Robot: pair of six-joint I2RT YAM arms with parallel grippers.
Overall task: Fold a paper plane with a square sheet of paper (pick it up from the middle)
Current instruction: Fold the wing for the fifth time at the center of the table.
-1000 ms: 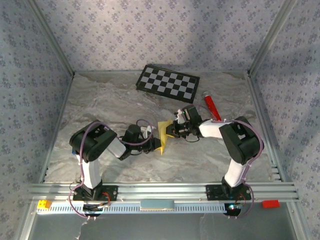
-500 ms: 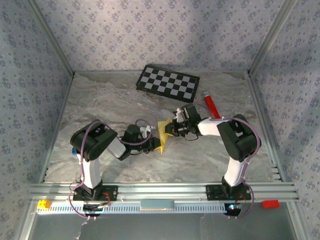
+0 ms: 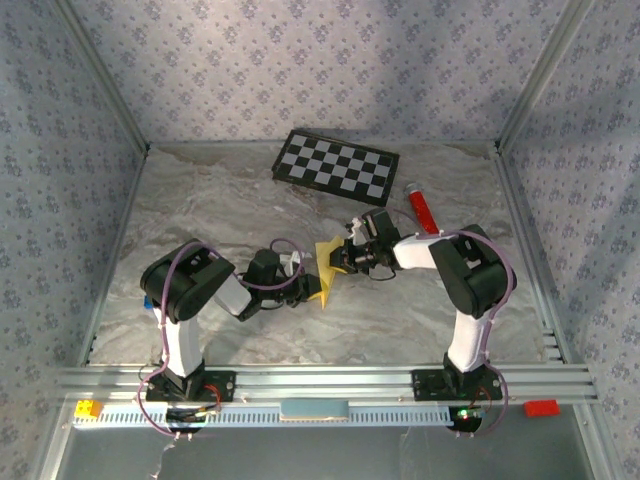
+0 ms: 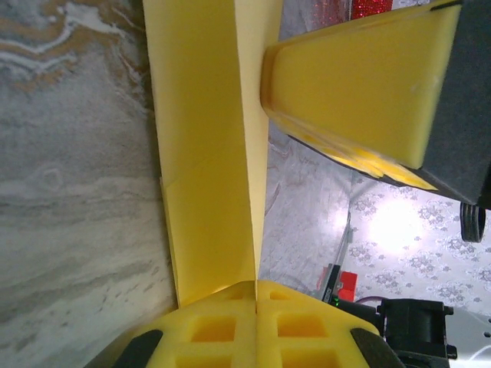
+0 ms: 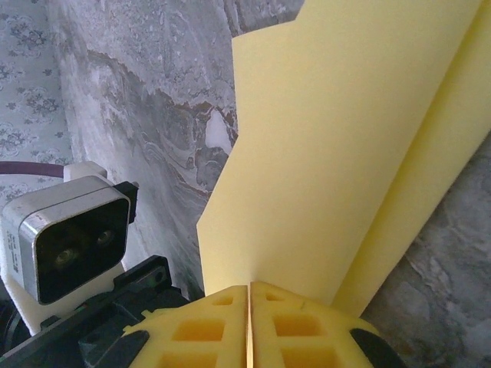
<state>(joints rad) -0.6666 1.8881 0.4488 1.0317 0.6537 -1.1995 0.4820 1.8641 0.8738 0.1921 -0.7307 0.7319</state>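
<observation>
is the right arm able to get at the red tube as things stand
Probably not yet: the right end effector is shut on the yellow paper. The red tube lies close by, unobstructed.

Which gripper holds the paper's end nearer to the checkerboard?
The right gripper; the left gripper pinches the paper at its near end.

The pale-yellow sheet of paper (image 3: 326, 268) is folded lengthwise into a narrow creased strip, running twelve to six o'clock at mid-table. My left pincer (image 3: 312, 290) nips its six o'clock end, and my right pincer (image 3: 340, 263) nips its three o'clock edge.
</observation>
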